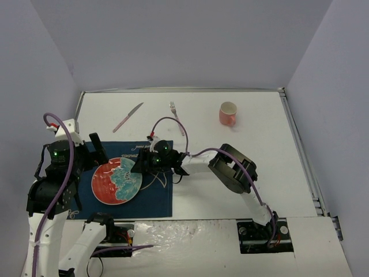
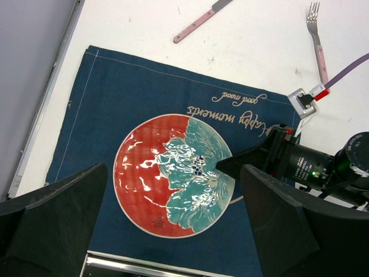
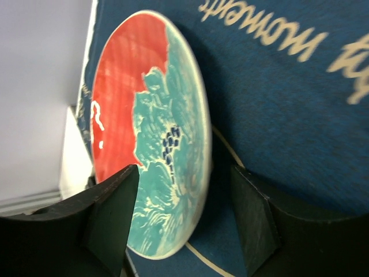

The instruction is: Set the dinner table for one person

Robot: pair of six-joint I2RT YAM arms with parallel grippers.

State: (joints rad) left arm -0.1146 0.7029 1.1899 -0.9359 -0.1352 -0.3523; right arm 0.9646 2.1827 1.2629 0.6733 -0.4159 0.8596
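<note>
Presently: white desk (image 1: pixel 259 115) spreads beneath everything. Navy placemat (image 1: pixel 155 199) sits at its near-left, plate (image 1: pixel 117 180) on it. Right pincer (image 1: pixel 137 166) is low at the plate's right rim, jaws spread wide, rim between them, nothing clamped. Left pincer (image 1: pixel 97 151) hangs above the mat's left side, also wide apart, empty. Knife (image 1: pixel 128 117), fork (image 1: pixel 177 118) and cup (image 1: pixel 228 113) lie on the far side, well apart from the mat. Judgement: plate looks placed. Lift the right pincer straight up before swinging, so neither finger drags the rim, then go for the fork.
</note>
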